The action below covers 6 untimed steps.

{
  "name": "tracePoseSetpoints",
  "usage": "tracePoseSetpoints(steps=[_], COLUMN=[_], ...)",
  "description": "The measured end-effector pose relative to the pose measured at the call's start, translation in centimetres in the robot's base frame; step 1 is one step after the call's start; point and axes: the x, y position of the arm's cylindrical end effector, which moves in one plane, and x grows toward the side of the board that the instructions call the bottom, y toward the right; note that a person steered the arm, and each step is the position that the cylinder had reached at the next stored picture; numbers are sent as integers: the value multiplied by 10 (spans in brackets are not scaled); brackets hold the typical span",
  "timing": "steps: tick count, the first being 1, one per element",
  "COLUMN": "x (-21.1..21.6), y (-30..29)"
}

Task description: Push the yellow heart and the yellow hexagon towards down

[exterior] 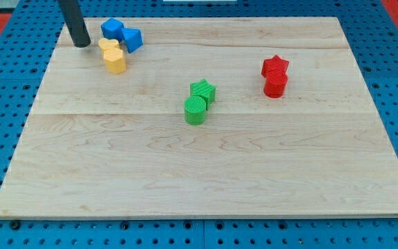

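Observation:
Two yellow blocks sit touching at the view's upper left: the yellow heart above and the yellow hexagon just below it. My tip rests on the board just left of the yellow heart, a small gap apart. The dark rod rises from it toward the view's top left.
Two blue blocks, a cube-like one and an angular one, touch the yellow heart's upper right. A green star and green cylinder sit mid-board. A red star and red cylinder sit right. The wooden board lies on blue pegboard.

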Motion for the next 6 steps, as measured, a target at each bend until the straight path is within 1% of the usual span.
tracePoseSetpoints(steps=[1,2,3,4,5,6], x=[-9,35,38,3,8,45], y=[23,25,15,7,51,45])
